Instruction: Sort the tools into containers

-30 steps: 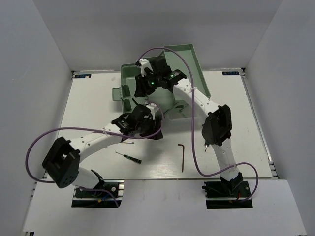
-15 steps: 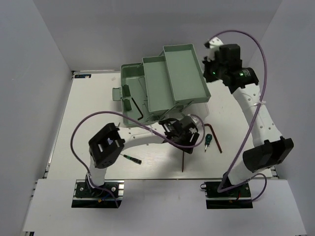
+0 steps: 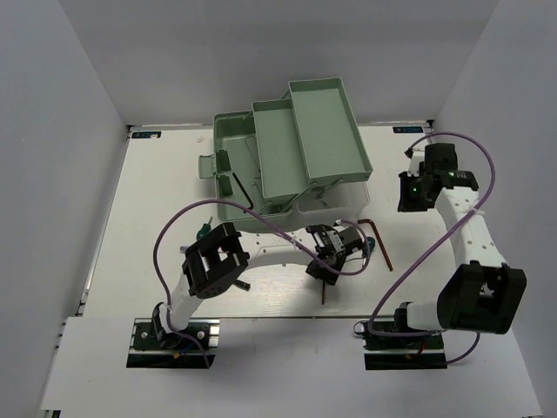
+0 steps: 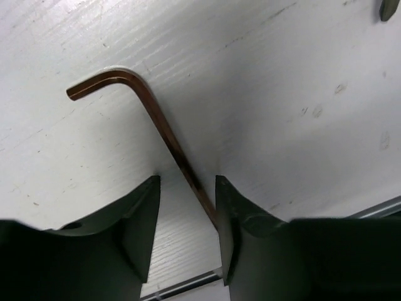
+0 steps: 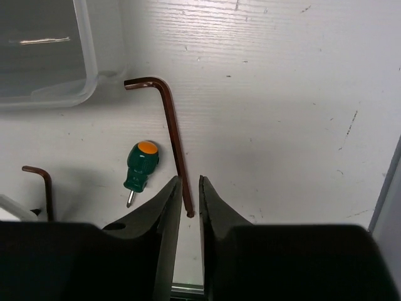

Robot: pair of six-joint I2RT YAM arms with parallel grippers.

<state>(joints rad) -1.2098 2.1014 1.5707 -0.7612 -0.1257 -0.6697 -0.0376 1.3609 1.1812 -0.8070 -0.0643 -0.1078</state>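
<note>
My left end effector [image 4: 187,188] stands half wide around a reddish-brown hex key [image 4: 164,133], close to the near edge of the bench [image 4: 282,94]. My right end effector [image 5: 190,185] is narrow and holds nothing, with bare bench on its right. In the toolbox [image 3: 326,131], the bottom compartment holds one dark hex key [image 3: 242,192].

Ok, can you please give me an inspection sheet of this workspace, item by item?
Surface: white table, faint scuffs.
Job's things: green toolbox open, tiers fanned out, one hex key inside. On the table: near key, red key, green screwdriver, another green tool beside the left arm.
Clutter: nothing seen.
Grippers: left gripper open, straddling the near key, not closed on it. Right gripper empty, jaws a narrow gap apart, over bare table to the right of the red key.
Cables: left cable and right cable, purple, looping off the arms.
Surroundings: white walls on three sides.
</note>
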